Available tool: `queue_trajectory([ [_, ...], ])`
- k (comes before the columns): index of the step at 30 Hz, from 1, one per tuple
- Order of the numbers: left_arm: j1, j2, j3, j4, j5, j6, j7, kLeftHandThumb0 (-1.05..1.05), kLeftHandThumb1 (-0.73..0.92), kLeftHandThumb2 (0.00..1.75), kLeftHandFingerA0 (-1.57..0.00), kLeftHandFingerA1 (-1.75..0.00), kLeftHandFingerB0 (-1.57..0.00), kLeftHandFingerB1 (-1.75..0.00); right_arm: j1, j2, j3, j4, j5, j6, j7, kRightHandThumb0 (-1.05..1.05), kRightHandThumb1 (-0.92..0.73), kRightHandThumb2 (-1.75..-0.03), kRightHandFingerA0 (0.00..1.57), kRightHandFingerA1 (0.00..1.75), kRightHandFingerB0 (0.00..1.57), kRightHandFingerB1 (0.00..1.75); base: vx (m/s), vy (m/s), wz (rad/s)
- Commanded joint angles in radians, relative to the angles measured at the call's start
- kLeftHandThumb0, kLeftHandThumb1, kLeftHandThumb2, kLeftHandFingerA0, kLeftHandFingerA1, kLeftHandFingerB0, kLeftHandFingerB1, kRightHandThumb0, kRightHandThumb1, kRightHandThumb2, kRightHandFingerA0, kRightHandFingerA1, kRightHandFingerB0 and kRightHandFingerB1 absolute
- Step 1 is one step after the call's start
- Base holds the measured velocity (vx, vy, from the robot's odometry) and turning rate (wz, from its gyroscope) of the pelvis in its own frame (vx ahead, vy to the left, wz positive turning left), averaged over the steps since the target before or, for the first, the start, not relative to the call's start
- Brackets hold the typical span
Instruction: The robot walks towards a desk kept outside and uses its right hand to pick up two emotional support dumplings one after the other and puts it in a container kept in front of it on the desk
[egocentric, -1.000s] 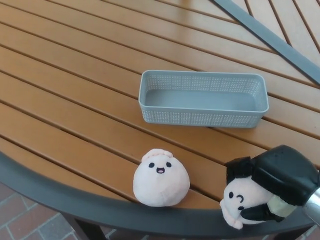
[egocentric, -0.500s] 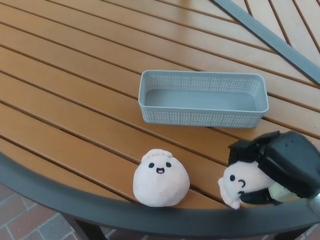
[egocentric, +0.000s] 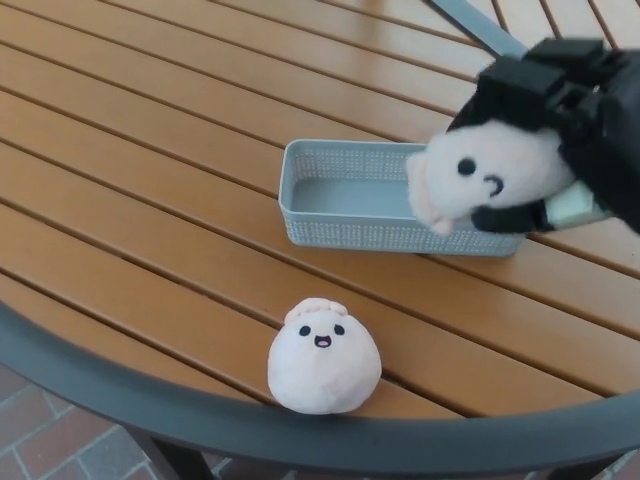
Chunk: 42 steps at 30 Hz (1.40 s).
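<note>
1. dumpling in grip (egocentric: 480, 175): a white plush with a winking face, clasped by the right hand (egocentric: 565, 130), whose black fingers (egocentric: 520, 85) wrap over its top and under its lower side.
2. it hangs in the air over the right end of the container (egocentric: 340, 185); half a second ago it sat low by the table's near rim, so hand and plush have risen and gone forward.
3. the plush lies tilted, its face turned to picture left, a small nub sticking out at its lower left.
4. the container, a grey mesh-walled tray, sits on the slats where it was before, with nothing showing in the part still in view.
5. second dumpling (egocentric: 323, 356): pale pink, open-mouthed, upright near the table's front edge, unmoved, well apart from the hand.
6. table (egocentric: 150, 180): orange-brown slats with a dark grey curved rim (egocentric: 120, 385); brick paving (egocentric: 50, 440) shows below it.
7. the left hand is out of the picture.
</note>
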Motion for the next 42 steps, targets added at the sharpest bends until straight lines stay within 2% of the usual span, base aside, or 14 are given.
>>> queue_trajectory([
  [1,0.002,0.014,0.013,0.005,-0.020,-0.028,0.010,-0.32,0.52,0.56,-0.83,-0.65,-0.80,-0.53,-0.130,-0.012,-0.089,-0.031,0.148,0.199,0.193,-0.09,-0.47,-1.23,0.94,1.65,0.87,1.53,0.00,0.000,0.00],
  [4,0.000,0.014,0.016,0.008,-0.021,-0.028,0.009,-0.32,0.52,0.56,-0.83,-0.65,-0.80,-0.53,-0.153,-0.010,-0.100,-0.021,0.146,0.221,0.217,-0.09,-0.47,-1.23,0.94,1.65,0.87,1.53,0.00,0.000,0.00],
  [5,0.002,0.015,0.014,0.002,-0.018,-0.028,0.006,-0.34,0.54,0.56,-0.84,-0.68,-0.81,-0.54,-0.181,-0.009,-0.078,0.040,0.104,0.230,0.220,-0.09,-0.50,-1.16,0.98,1.65,0.85,1.48,0.00,0.000,0.00],
  [9,0.005,0.017,0.010,-0.007,-0.014,-0.026,0.002,-0.34,0.54,0.56,-0.84,-0.68,-0.81,-0.54,-0.227,-0.008,-0.043,0.138,0.040,0.242,0.224,-0.09,-0.50,-1.16,0.98,1.65,0.85,1.48,0.00,0.000,0.00],
  [10,0.002,0.016,0.013,-0.003,-0.015,-0.031,0.003,-0.32,0.53,0.56,-0.84,-0.69,-0.81,-0.54,-0.248,-0.008,-0.003,0.225,-0.016,0.204,0.184,-0.09,-0.46,-1.12,0.93,1.71,0.86,1.59,0.00,0.000,0.00],
  [13,0.002,0.015,0.014,-0.002,-0.016,-0.036,0.003,-0.31,0.53,0.56,-0.85,-0.69,-0.82,-0.54,-0.264,-0.013,0.034,0.279,-0.048,0.205,0.185,-0.10,-0.49,-1.10,0.90,1.74,0.83,1.62,0.00,0.000,0.00],
  [14,0.003,0.015,0.014,-0.003,-0.016,-0.040,0.004,-0.31,0.52,0.56,-0.86,-0.68,-0.83,-0.54,-0.268,-0.016,0.058,0.316,-0.063,0.198,0.190,-0.10,-0.53,-1.00,0.86,1.75,0.79,1.65,0.00,0.000,0.00],
  [23,0.004,0.019,0.015,-0.011,-0.013,-0.045,0.001,-0.30,0.54,0.56,-0.85,-0.68,-0.81,-0.53,-0.313,-0.018,0.184,0.494,-0.146,0.179,0.177,-0.15,-0.54,-0.88,0.84,1.75,0.75,1.64,0.00,0.000,0.00],
  [24,0.005,0.020,0.014,-0.013,-0.013,-0.043,0.001,-0.32,0.54,0.56,-0.85,-0.67,-0.81,-0.53,-0.319,-0.014,0.198,0.509,-0.157,0.186,0.179,-0.23,-0.63,-0.71,0.82,1.75,0.70,1.66,0.00,0.000,0.00],
  [31,0.002,0.014,0.024,-0.018,-0.024,-0.041,-0.013,-0.32,0.54,0.56,-0.84,-0.67,-0.82,-0.54,-0.379,0.009,0.270,0.627,-0.184,0.190,0.199,-0.21,-0.67,-0.75,0.82,1.75,0.74,1.60,0.00,0.000,0.00],
  [32,0.003,0.016,0.019,-0.019,-0.017,-0.042,-0.010,-0.35,0.54,0.56,-0.85,-0.68,-0.82,-0.53,-0.391,0.022,0.288,0.650,-0.197,0.197,0.198,-0.28,-0.69,-0.66,0.81,1.75,0.71,1.60,0.00,0.000,0.00],
  [35,0.005,0.019,0.012,-0.020,-0.007,-0.044,-0.006,-0.35,0.54,0.56,-0.85,-0.68,-0.82,-0.53,-0.412,0.042,0.316,0.691,-0.215,0.206,0.195,-0.28,-0.69,-0.66,0.81,1.75,0.71,1.60,0.00,0.000,0.00],
  [41,0.011,0.012,0.020,-0.019,-0.019,-0.044,-0.013,-0.34,0.53,0.56,-0.85,-0.70,-0.84,-0.54,-0.446,0.080,0.364,0.779,-0.248,0.226,0.160,-0.24,-0.66,-0.68,0.82,1.75,0.65,1.68,0.00,0.000,0.00],
  [42,0.013,0.006,0.025,-0.014,-0.026,-0.037,-0.013,-0.32,0.53,0.56,-0.83,-0.67,-0.82,-0.54,-0.454,0.088,0.368,0.788,-0.258,0.241,0.146,-0.28,-0.69,-0.62,0.83,1.75,0.67,1.58,0.00,0.000,0.00],
])
